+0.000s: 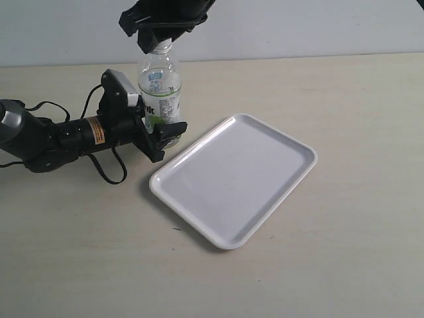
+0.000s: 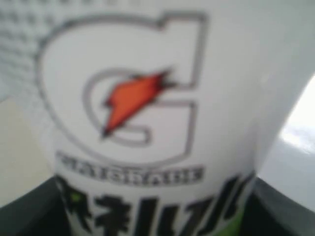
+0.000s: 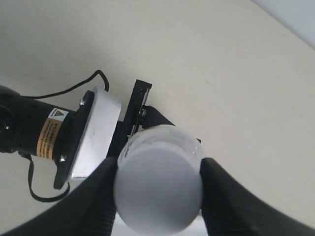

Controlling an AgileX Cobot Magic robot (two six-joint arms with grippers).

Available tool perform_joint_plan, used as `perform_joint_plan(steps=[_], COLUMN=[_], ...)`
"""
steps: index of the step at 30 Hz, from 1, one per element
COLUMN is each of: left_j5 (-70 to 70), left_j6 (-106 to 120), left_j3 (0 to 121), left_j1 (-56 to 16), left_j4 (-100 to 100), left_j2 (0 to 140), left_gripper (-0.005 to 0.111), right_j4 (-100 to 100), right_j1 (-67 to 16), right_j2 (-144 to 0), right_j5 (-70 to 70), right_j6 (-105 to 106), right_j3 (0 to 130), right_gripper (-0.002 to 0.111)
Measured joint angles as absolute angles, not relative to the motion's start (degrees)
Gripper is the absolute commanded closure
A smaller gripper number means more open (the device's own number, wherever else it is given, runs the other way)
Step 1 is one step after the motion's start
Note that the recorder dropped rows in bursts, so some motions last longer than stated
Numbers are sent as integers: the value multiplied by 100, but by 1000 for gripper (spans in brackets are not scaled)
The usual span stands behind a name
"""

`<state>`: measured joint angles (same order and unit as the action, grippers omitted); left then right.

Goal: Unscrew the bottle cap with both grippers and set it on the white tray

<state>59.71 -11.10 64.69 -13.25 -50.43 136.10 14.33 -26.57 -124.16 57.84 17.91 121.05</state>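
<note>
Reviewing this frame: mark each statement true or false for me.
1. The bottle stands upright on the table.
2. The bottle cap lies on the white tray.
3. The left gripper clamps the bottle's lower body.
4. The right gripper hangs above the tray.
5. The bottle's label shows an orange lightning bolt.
1. True: the bottle stands upright on the table.
2. False: the bottle cap sits on the bottle's neck, not on the white tray.
3. True: the left gripper is closed around the labelled lower body.
4. False: the right gripper is at the bottle's top, closed on the cap, beside the tray rather than above it.
5. True: the orange lightning bolt shows in the left wrist view.
</note>
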Motion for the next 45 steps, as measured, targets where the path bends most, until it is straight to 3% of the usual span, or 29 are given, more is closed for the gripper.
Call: perform_joint_plan(steps=[18, 45], left_j5=[5983, 5971], left_j6=[-1096, -1142], left_j3=[6469, 6469], left_j1=[-1325, -1325], left_j4=[-5064, -5046], left_j2=[13610, 13610], left_gripper=[107, 107], right_j4=[1528, 1557], right_j1=[-2657, -2657], right_j2=[-12366, -12222], right_j5=[5988, 5748], right_j6=[6020, 7076], right_j3=[12105, 12093], right_gripper=[108, 108])
